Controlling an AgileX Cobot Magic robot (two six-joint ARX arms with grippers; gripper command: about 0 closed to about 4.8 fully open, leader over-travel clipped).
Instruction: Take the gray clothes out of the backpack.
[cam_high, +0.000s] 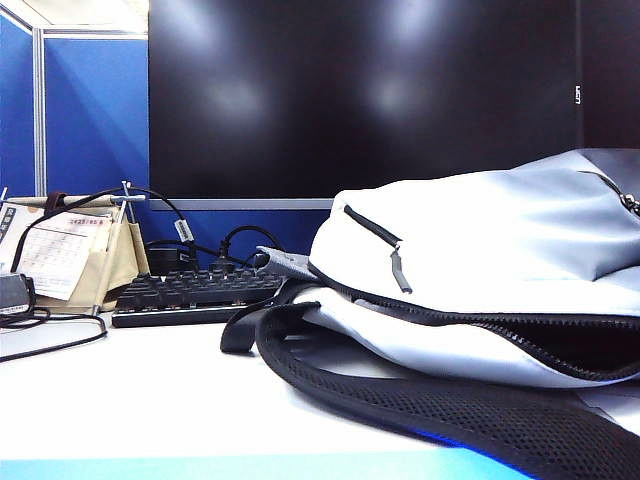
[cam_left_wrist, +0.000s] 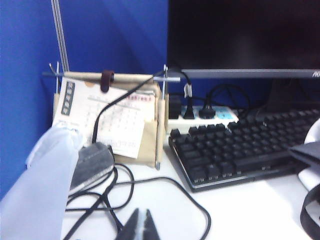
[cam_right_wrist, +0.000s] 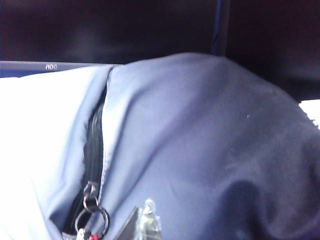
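The backpack (cam_high: 480, 230), pale silvery gray, lies on its side on the white table at the right, with a black mesh strap (cam_high: 400, 400) curling out in front. Its long main zipper gapes open (cam_high: 560, 345) and only darkness shows inside. The gray clothes are hidden. Neither gripper appears in the exterior view. My left gripper (cam_left_wrist: 141, 214) is shut and empty above the table, well left of the backpack's edge (cam_left_wrist: 312, 137). My right gripper (cam_right_wrist: 143, 212) is shut with nothing in it, close over the backpack's cloth (cam_right_wrist: 200, 140), beside a zipper pull ring (cam_right_wrist: 92, 220).
A black keyboard (cam_high: 190, 295) lies left of the backpack under a large dark monitor (cam_high: 360, 90). A desk calendar in a beige stand (cam_left_wrist: 110, 120), a power strip (cam_left_wrist: 200, 115), a small dark device (cam_left_wrist: 90, 162) and loose black cables (cam_left_wrist: 150, 185) crowd the back left corner by the blue partition.
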